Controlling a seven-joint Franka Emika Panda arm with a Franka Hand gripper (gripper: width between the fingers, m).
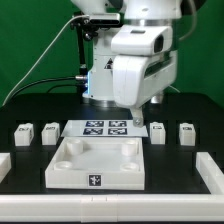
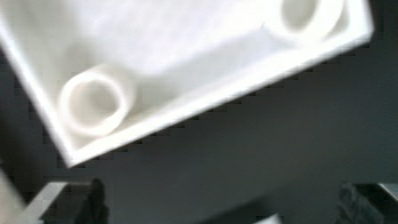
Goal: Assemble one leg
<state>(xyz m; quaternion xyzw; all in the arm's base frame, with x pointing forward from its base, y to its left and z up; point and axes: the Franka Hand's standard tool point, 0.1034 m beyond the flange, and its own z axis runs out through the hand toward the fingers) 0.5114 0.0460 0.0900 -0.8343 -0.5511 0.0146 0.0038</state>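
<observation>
Just beside the claw (image 1: pixel 135 114), on the exterior view's right, the nearest leg (image 1: pixel 157 131) stands on the desk (image 1: pixel 25 150), not touching it; the claw's fingers (image 2: pixel 71 203) are spread wide with nothing between them; to do the reach well, I judge: centre over the leg, square the fingers to its flat sides, lower slowly before closing.

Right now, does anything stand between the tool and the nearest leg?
Nothing visible does. The open tool hangs over the marker board edge; the nearest leg stands free just to the exterior view's right.
</observation>
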